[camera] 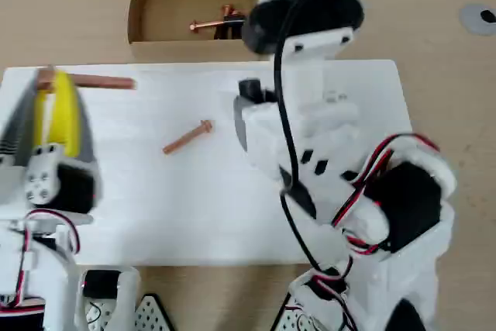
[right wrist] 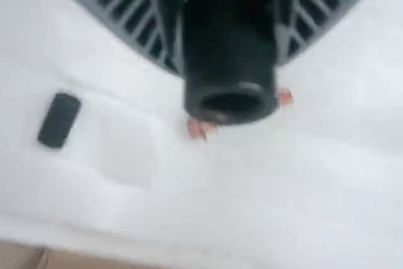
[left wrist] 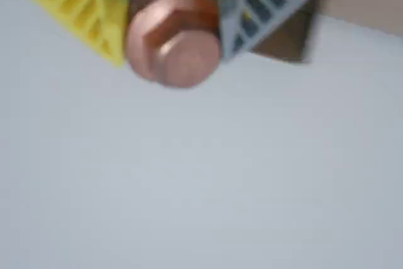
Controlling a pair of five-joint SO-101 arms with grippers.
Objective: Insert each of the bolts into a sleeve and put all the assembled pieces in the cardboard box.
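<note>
Left gripper (left wrist: 173, 56) pinches a copper hex-head bolt (left wrist: 176, 45) above the white mat (left wrist: 189, 187). Right gripper (right wrist: 227, 61) clamps a black cylindrical sleeve (right wrist: 230, 36) there.

The high view looks down on the worktop (camera: 449, 75), cardboard box (camera: 139, 13) at 12 o'clock. Wrist views sit close behind the left end effector (left wrist: 173, 55) and right end effector (right wrist: 230, 61), apparently sharing its white sheet (camera: 170, 207).

white shells with black servo blocks form the left arm (camera: 48, 184) and right arm (camera: 329, 133); a thick black cable (camera: 280, 98) and thin red wires (camera: 370, 176) trail the right one. the left end effector (left wrist: 173, 36) has one yellow, one grey ribbed finger; the right end effector (right wrist: 230, 61) is dark grey
</note>
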